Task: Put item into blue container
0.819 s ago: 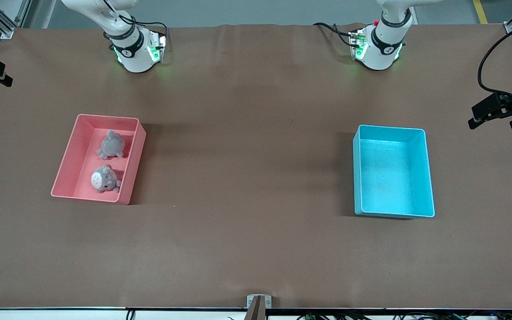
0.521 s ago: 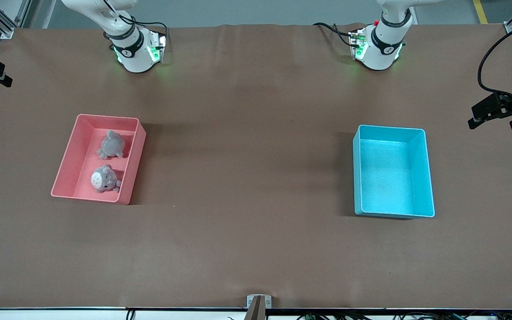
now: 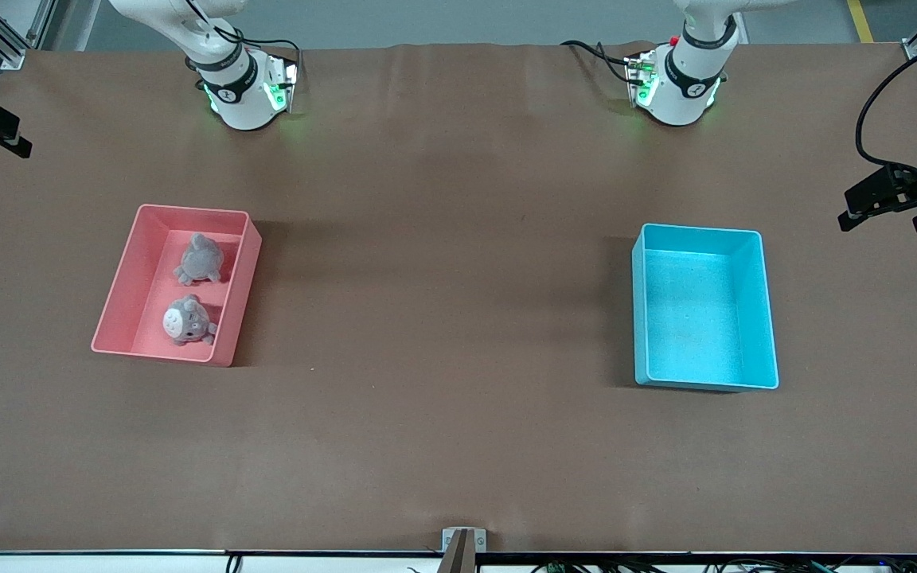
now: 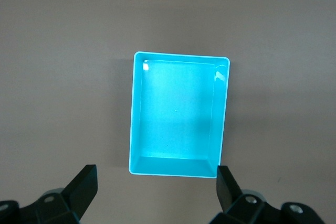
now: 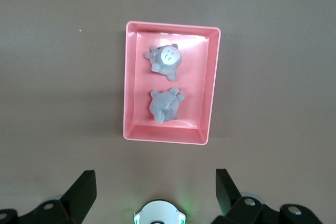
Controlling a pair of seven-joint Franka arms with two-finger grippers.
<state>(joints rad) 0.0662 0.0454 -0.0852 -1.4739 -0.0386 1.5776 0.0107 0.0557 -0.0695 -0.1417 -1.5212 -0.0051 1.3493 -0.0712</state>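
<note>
Nothing is moved yet: both grey plush toys (image 3: 197, 259) (image 3: 185, 320) are left in the pink bin (image 3: 120, 294), the blue container (image 3: 755, 318) is empty, and the left gripper (image 4: 156, 192) over it and the right gripper (image 5: 155, 192) over the pink bin are held wide open, empty.

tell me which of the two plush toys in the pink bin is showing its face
The plush toy nearer the front camera shows its white face; the other plush toy, beside it in the pink bin, shows only grey back.

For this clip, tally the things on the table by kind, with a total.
Gray plush toys: 2, one face-up and one face-down, both in the pink bin
Pink bin: 1
Blue container: 1, nothing in it
Total: 4
</note>
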